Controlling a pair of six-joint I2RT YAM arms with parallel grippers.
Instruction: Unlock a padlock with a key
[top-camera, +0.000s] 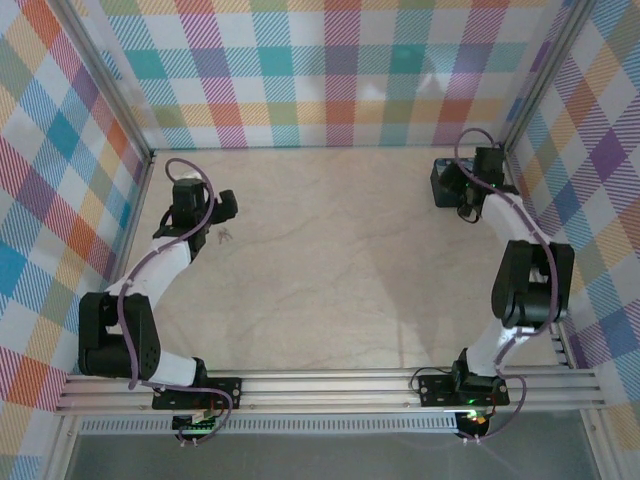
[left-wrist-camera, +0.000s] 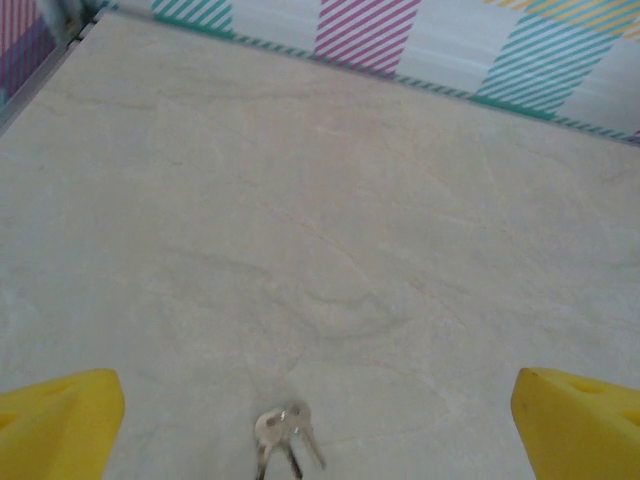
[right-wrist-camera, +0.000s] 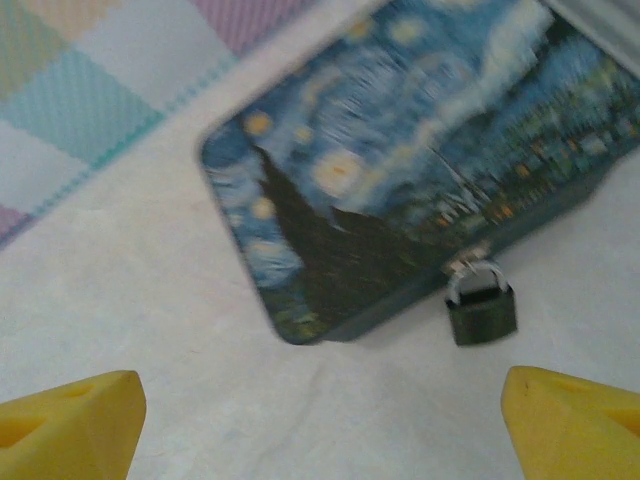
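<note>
Bright checked walls stand round the pale table (top-camera: 340, 260). Above two small keys (left-wrist-camera: 285, 432) (their bottoms are cut off), the left hand (left-wrist-camera: 315, 405) is spread wide. The right hand (right-wrist-camera: 320, 400) is spread wide too, near a blurry dark-blue painted box (right-wrist-camera: 400, 150). The padlock (right-wrist-camera: 481, 312), small and dark, hangs at the box's front edge. The yellow fingertips (right-wrist-camera: 70, 420) are cut off at the corners.
</note>
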